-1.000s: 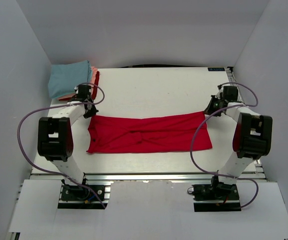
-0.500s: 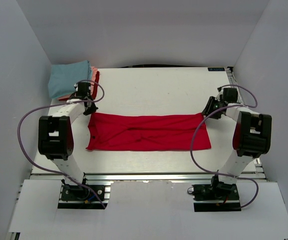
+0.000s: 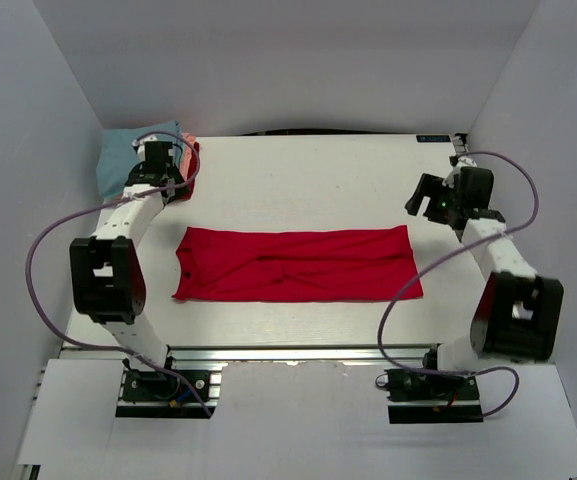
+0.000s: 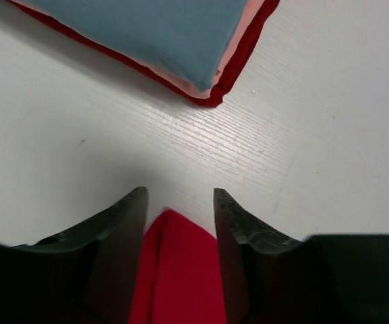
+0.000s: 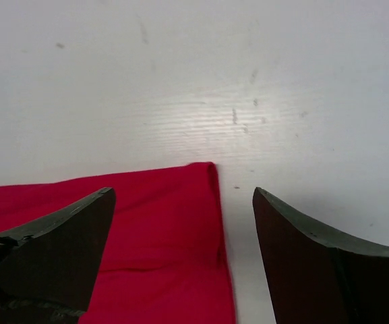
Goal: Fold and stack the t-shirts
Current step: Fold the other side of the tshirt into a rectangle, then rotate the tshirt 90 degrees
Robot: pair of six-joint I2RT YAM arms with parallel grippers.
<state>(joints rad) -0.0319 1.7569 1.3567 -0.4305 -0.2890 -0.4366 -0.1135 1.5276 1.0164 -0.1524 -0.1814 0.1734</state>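
A bright red t-shirt lies across the middle of the white table, folded lengthwise into a long band. At the back left is a stack of folded t-shirts, light blue on top, with salmon-pink and red edges below. My left gripper hovers between the stack and the band's far left corner. It is open and holds nothing. My right gripper stands wide open above the band's far right corner, apart from the cloth.
White walls close in the table on the left, back and right. The left arm's cable loops out beside the stack, the right arm's cable over the table's right side. Bare tabletop lies beyond the right gripper.
Both grippers have opened and let go of the red shirt's far corners. They have lifted and drawn back toward the far side. The shirt has settled flat on the table.
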